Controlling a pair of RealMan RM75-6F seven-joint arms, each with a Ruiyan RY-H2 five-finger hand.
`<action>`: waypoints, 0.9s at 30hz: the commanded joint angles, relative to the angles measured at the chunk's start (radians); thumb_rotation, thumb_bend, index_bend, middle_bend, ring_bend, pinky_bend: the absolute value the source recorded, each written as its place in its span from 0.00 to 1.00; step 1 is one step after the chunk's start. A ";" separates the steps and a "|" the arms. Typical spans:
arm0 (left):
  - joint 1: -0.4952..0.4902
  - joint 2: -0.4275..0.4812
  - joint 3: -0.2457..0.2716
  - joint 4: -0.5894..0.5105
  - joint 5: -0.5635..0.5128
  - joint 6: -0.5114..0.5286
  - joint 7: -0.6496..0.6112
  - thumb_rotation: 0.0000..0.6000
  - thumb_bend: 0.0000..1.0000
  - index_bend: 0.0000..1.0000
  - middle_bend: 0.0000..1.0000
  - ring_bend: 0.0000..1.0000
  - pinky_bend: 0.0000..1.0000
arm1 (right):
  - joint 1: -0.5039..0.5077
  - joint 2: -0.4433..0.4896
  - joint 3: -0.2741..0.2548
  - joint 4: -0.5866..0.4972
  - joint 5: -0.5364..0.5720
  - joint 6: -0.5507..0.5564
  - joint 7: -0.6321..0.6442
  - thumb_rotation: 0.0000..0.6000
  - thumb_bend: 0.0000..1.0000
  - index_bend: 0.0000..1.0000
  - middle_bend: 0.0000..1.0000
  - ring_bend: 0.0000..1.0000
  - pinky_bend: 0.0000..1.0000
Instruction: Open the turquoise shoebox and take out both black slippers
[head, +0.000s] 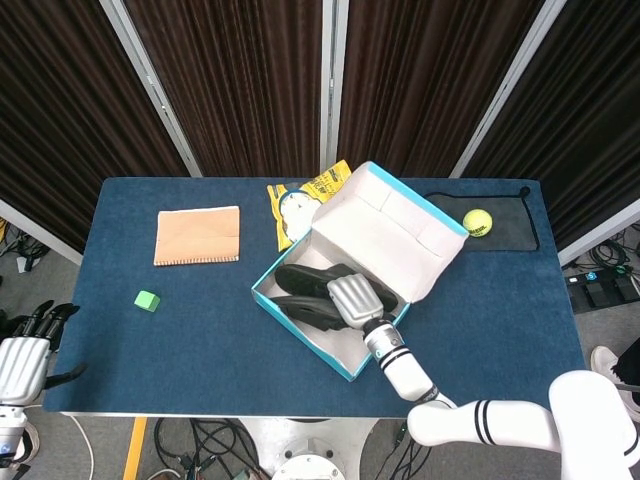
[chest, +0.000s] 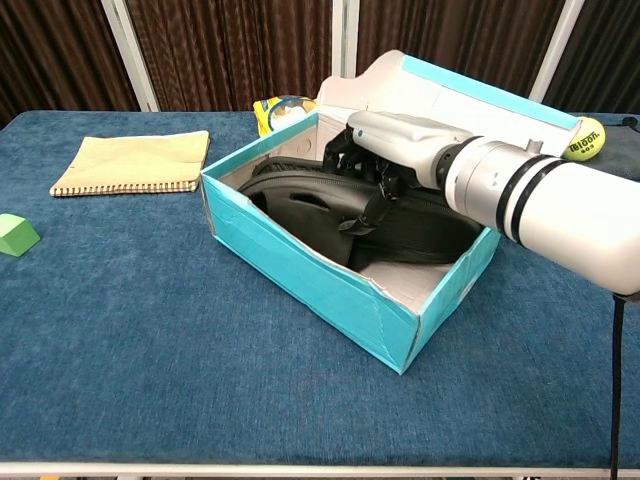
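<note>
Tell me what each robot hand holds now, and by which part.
The right hand reaches into the open turquoise shoebox, fingers curled around the upper black slipper near its strap; a firm grip cannot be confirmed. The left hand holds nothing.

This looks like a robotics lab or test cell. A table (head: 120, 340) covered in blue cloth stands before dark pleated curtains (head: 240, 80) split by pale metal posts (head: 150, 85), and loose cables (head: 215, 440) and a power strip (head: 600, 290) lie on the floor.
</note>
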 joint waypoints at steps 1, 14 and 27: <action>0.000 0.001 0.000 -0.003 0.000 -0.001 0.002 1.00 0.01 0.16 0.16 0.08 0.29 | -0.008 0.006 0.004 -0.008 -0.025 0.009 0.017 1.00 0.36 0.70 0.60 0.51 0.67; -0.004 0.001 0.000 -0.014 0.006 0.000 0.015 1.00 0.01 0.16 0.16 0.08 0.29 | -0.069 0.030 0.035 -0.003 -0.344 0.156 0.229 1.00 0.36 0.70 0.60 0.51 0.67; -0.017 0.005 0.001 -0.051 0.022 -0.002 0.053 1.00 0.01 0.16 0.16 0.08 0.29 | -0.182 0.247 0.051 -0.202 -0.425 0.271 0.231 1.00 0.36 0.70 0.60 0.51 0.67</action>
